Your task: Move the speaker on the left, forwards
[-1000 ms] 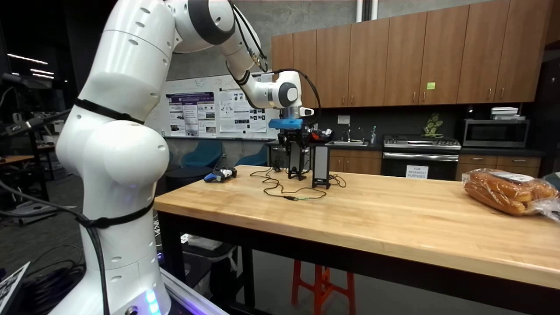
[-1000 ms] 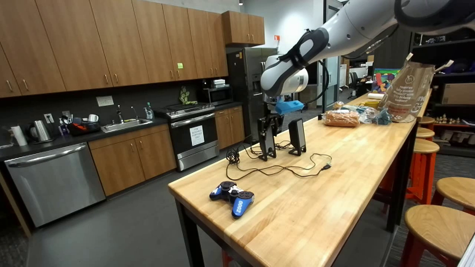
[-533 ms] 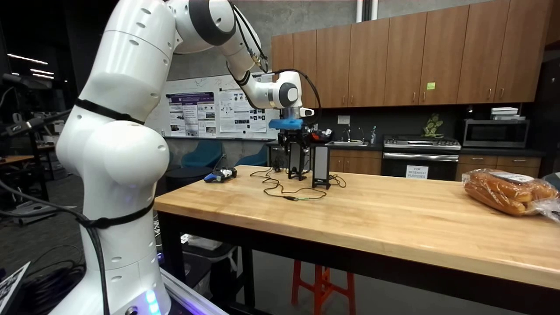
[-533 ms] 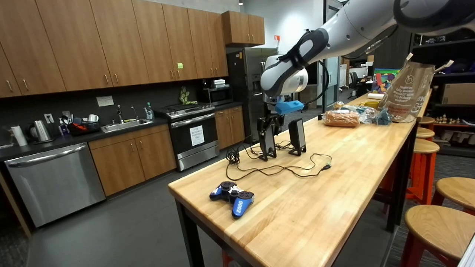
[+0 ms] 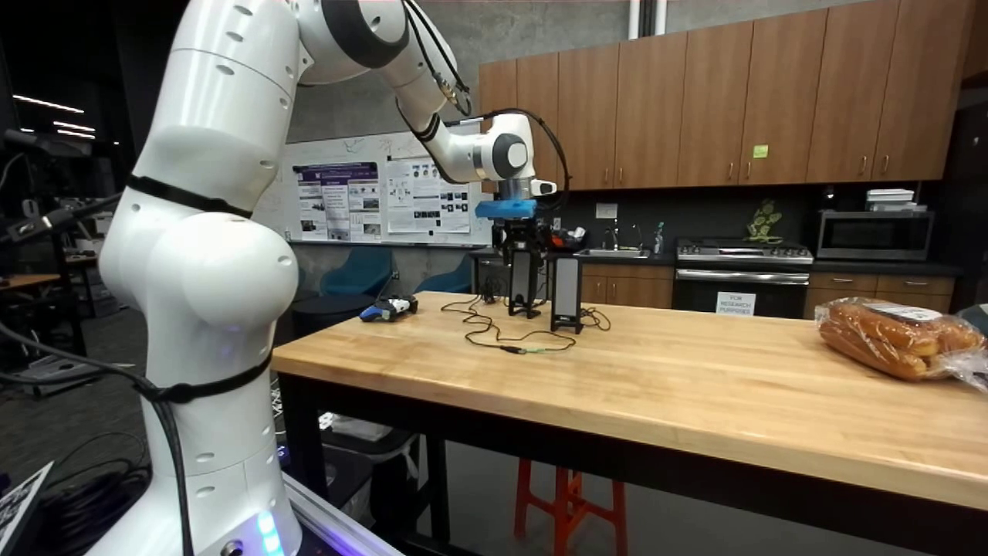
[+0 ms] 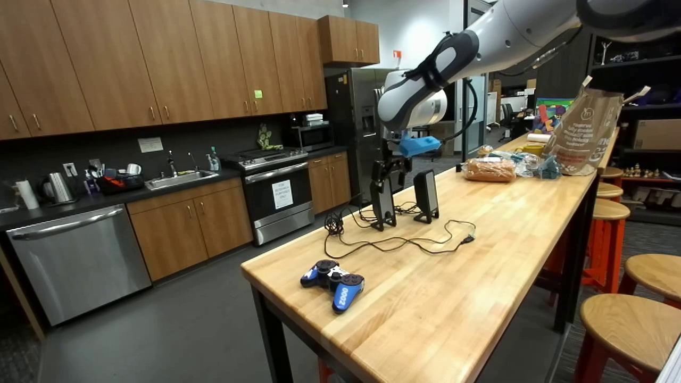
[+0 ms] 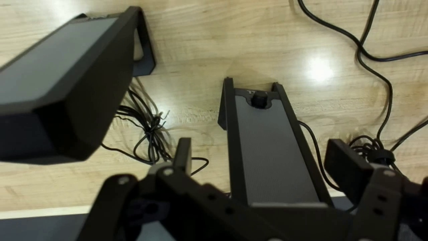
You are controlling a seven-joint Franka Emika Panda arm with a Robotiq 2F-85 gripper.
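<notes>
The speaker on the left (image 5: 522, 287), a slim black tower with a grey front, stands upright on the wooden table, and its grey front (image 7: 274, 147) fills the middle of the wrist view. My gripper (image 7: 264, 159) is open around its upper end, one finger (image 7: 183, 154) on each side. Gaps show between both fingers and the speaker's sides. In an exterior view my gripper (image 6: 392, 178) is over the top of this speaker (image 6: 384, 205). The gripper's own body hides the speaker's top in the wrist view.
A matching speaker (image 5: 566, 292) stands close beside, large at the wrist view's left. Thin black cables (image 6: 404, 242) run loosely around both bases. A blue game controller (image 6: 335, 282) lies near the table's end; bagged bread (image 5: 899, 340) and a paper bag (image 6: 585, 130) sit farther along.
My gripper's fingers have spread apart, letting go of the speaker, and the hand has risen slightly. Both speakers and the cables stay where they were.
</notes>
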